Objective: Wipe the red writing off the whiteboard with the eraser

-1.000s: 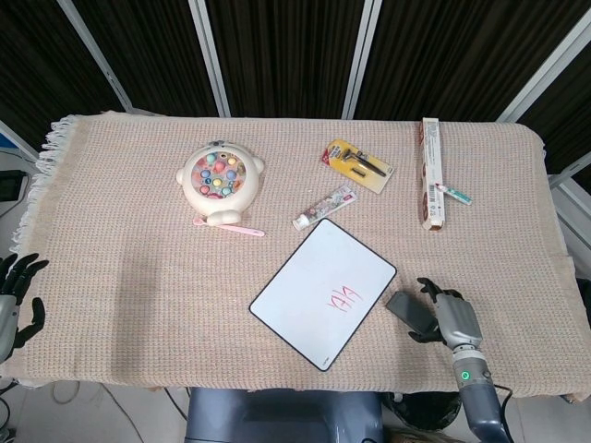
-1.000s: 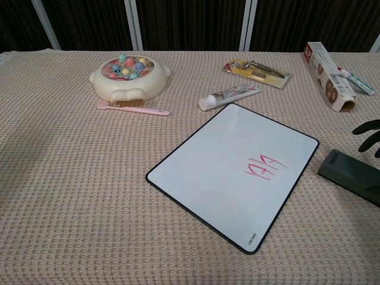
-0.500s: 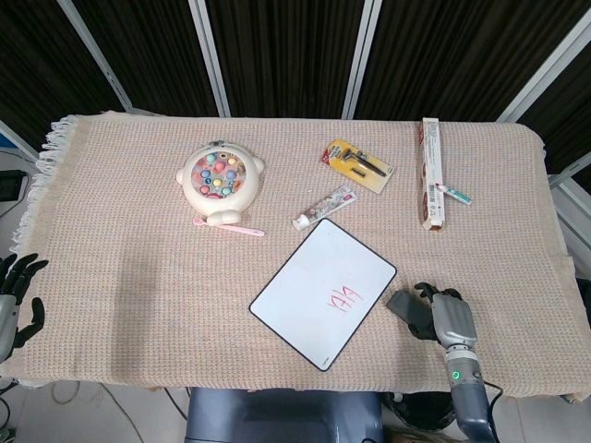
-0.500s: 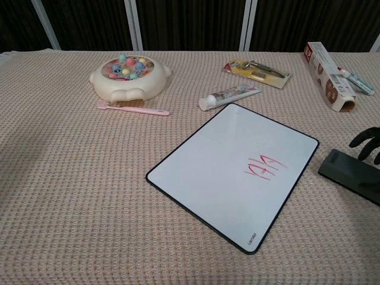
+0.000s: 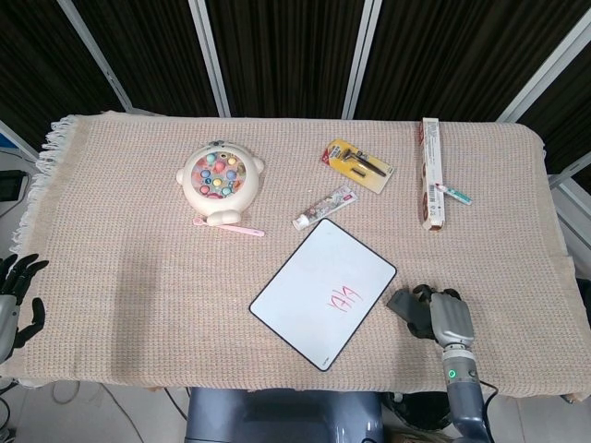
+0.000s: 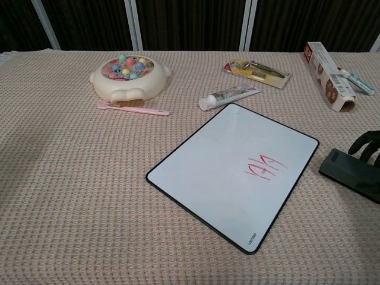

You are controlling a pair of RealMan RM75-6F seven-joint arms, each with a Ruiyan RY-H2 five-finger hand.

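Observation:
The whiteboard lies tilted on the woven cloth at front centre, with red writing near its right side. Just right of it lies the dark eraser, flat on the cloth. My right hand covers the eraser's right part, its fingers curled over the far edge. Whether it grips the eraser is hidden. My left hand hangs off the table's left front edge, fingers spread and holding nothing.
At the back stand a round fishing toy with a pink toothbrush, a toothpaste tube, a carded tool pack and a long box. The table's front edge runs close behind my right hand.
My right hand has settled lower over the eraser, covering more of it. The eraser has hardly moved. The left hand has stayed put.

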